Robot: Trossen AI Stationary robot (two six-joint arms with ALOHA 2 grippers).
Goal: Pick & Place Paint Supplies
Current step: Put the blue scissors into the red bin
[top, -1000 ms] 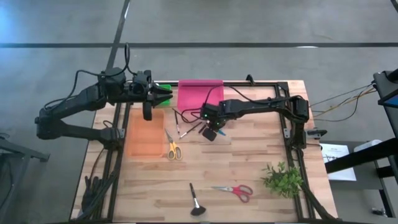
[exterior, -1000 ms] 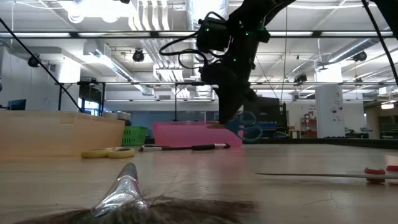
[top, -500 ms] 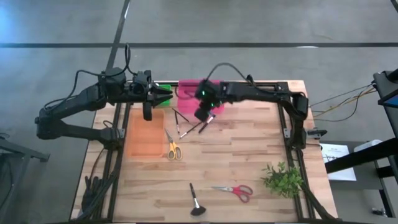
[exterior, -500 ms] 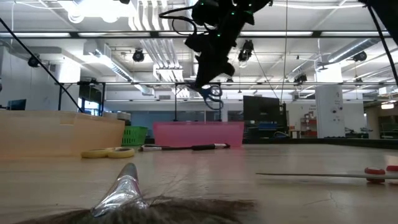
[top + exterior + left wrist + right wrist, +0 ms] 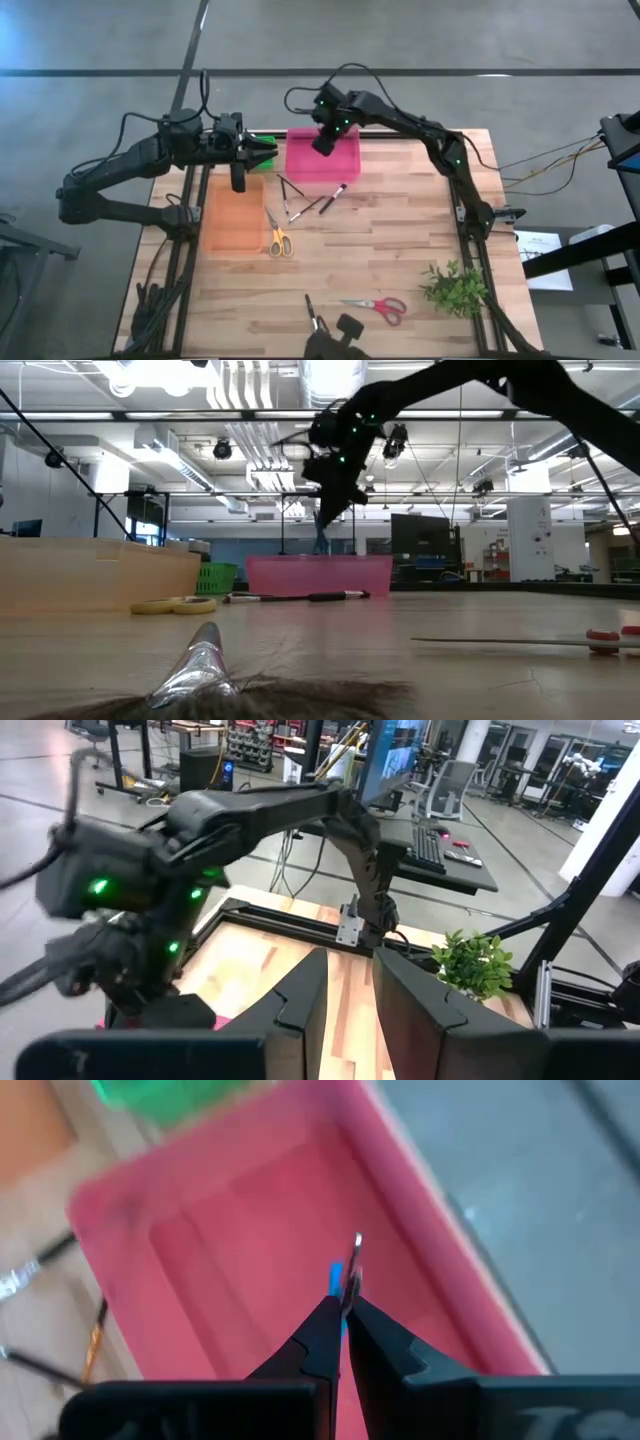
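My right gripper (image 5: 325, 142) hangs over the pink tray (image 5: 300, 176) at the table's far edge. It is shut on small blue-handled scissors (image 5: 336, 1277), which also show in the low view (image 5: 322, 542). My left gripper (image 5: 270, 152) waits high at the far left, beside the orange tray (image 5: 232, 218), open with nothing between its fingers (image 5: 300, 995). On the wood lie yellow scissors (image 5: 278, 239), red scissors (image 5: 380, 305), dark brushes (image 5: 296, 198) and a brush (image 5: 312, 318) near the front edge. My right gripper pinches the blue scissors between its two fingertips (image 5: 325, 1320), coming steeply from above. A blue piece (image 5: 335, 1275) and a metal tip (image 5: 357, 1242) stick out past the fingers. The scissors hang below the gripper, clear of the pink tray.
A green basket (image 5: 262, 143) stands at the far edge between the two trays. A green plant sprig (image 5: 455, 288) lies near the front right corner. A black frame (image 5: 465, 215) runs around the tabletop. The middle of the table has bare wood (image 5: 400, 240).
My right gripper has risen from just above the table's middle and swung toward the far edge and a little left, to a place over the pink tray. It has stayed shut on the blue scissors, which travelled with it, clear of the table.
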